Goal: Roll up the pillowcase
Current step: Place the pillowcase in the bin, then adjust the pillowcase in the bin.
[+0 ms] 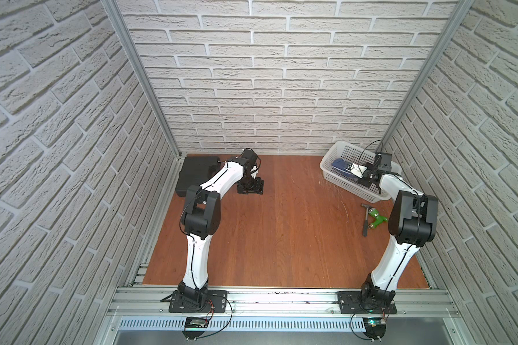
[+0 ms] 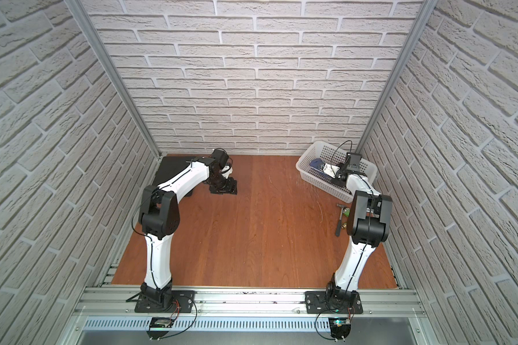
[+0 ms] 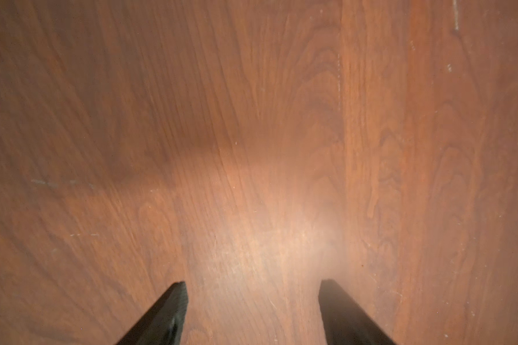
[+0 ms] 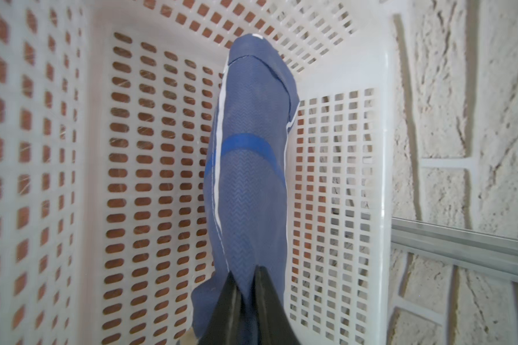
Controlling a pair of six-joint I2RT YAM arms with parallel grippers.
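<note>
Navy pillowcase [image 4: 248, 179], rolled, inside basket [image 4: 383, 149] at 2 o'clock; clamped at one end by right claw [image 4: 245, 277]. Left claw [image 3: 251, 283] released, jaws wide apart, over bare wood [image 3: 251, 119] at 10 o'clock.

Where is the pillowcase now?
In both top views, the rolled navy-blue cloth pillowcase sits inside the white perforated plastic basket at the wooden table's far right corner, one end pinched by the right end effector.
</note>
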